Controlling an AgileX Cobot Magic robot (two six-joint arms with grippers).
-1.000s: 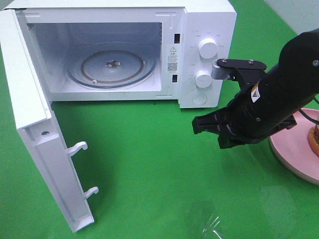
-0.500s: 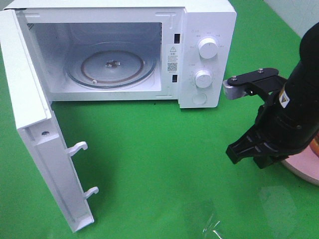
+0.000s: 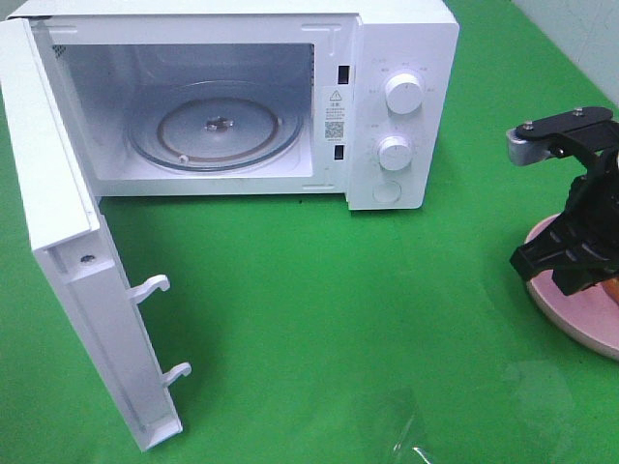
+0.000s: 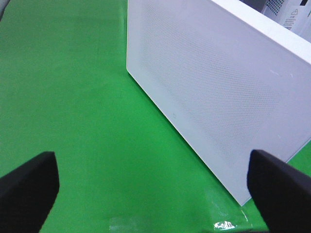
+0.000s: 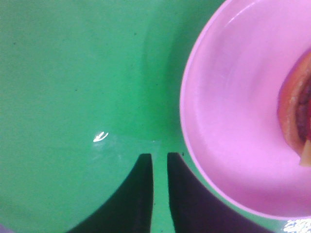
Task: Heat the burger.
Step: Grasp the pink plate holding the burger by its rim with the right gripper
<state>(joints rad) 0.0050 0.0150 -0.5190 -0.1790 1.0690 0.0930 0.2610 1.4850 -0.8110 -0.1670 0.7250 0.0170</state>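
R claw [image 5: 160, 156] just ajar at rim of pink plate [image 5: 228, 121] w/ burger [image 5: 294, 116]; L claw [image 4: 151, 165] wide apart near microwave door [image 4: 218, 97].

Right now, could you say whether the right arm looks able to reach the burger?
Probably yes: the right gripper hangs beside the pink plate with nothing between it and the burger; its jaws are barely parted.

Open white microwave [image 3: 401, 39], pink plate [image 3: 580, 324]
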